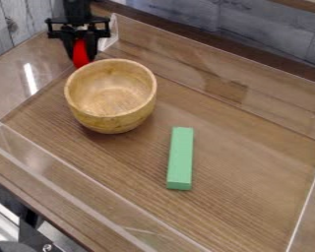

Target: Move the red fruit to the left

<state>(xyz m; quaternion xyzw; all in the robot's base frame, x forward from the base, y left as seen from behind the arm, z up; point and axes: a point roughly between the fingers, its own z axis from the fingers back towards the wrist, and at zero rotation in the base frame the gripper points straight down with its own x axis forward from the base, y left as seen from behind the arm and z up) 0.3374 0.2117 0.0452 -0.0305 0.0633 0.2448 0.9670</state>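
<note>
The red fruit (82,51) is a small bright red piece at the far left back of the wooden table, just behind the wooden bowl (110,120). My gripper (82,43) comes straight down over it, its black fingers pressed against both sides of the fruit. The fruit's upper part is hidden by the gripper, and I cannot tell whether it rests on the table or hangs just above it.
The round wooden bowl stands right in front of the fruit. A long flat green block (181,157) lies in the middle of the table (252,167). Clear plastic walls (29,59) ring the table on all sides.
</note>
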